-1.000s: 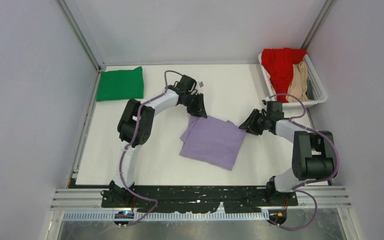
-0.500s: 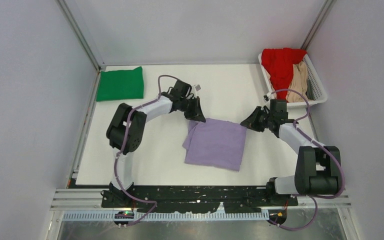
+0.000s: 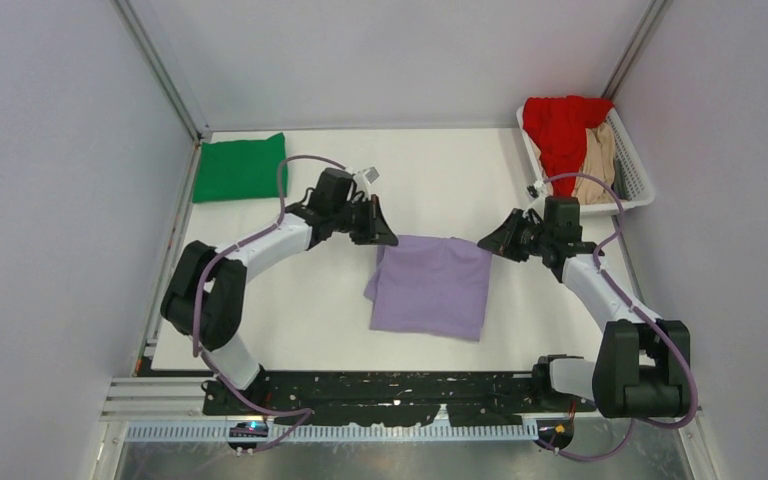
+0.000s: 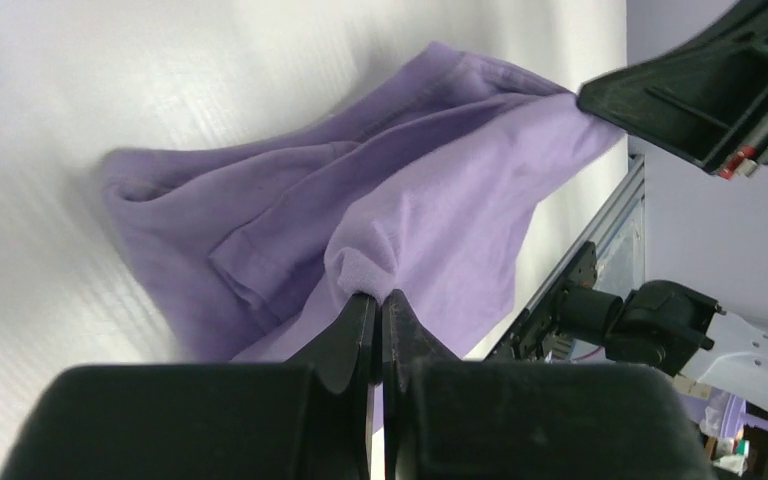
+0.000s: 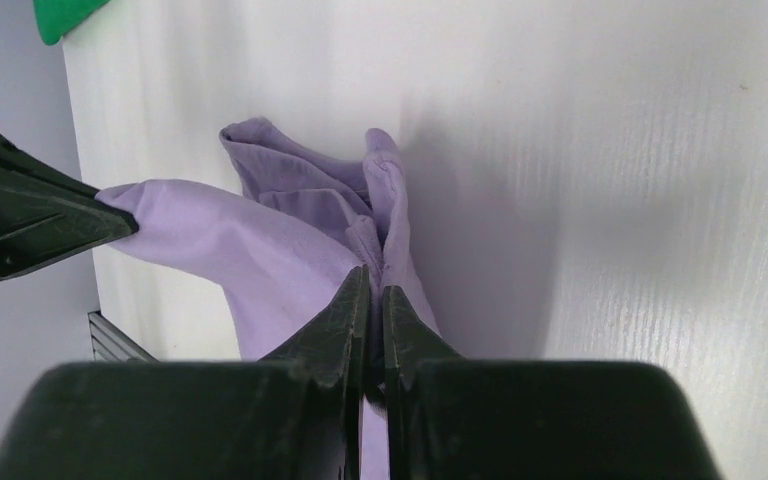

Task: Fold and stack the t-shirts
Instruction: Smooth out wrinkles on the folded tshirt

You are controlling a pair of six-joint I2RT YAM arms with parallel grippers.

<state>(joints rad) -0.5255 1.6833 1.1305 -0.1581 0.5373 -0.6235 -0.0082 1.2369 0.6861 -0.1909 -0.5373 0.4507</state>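
The folded lavender t-shirt (image 3: 430, 285) lies mid-table, its far edge lifted off the table between my two grippers. My left gripper (image 3: 384, 238) is shut on its far left corner; the left wrist view shows the pinched cloth (image 4: 365, 270) at the fingertips. My right gripper (image 3: 487, 243) is shut on the far right corner, with the cloth (image 5: 290, 260) stretched away from it in the right wrist view. A folded bright green t-shirt (image 3: 241, 167) lies at the far left. Red (image 3: 558, 128) and tan (image 3: 594, 165) t-shirts sit in the basket.
The white slatted basket (image 3: 636, 175) stands at the far right corner against the wall. Grey walls and metal posts close the table on three sides. The green t-shirt's corner (image 5: 65, 18) shows at the top left of the right wrist view.
Both grippers have raised the lavender t-shirt's far corners higher off the table. The left arm has stretched out to the left.
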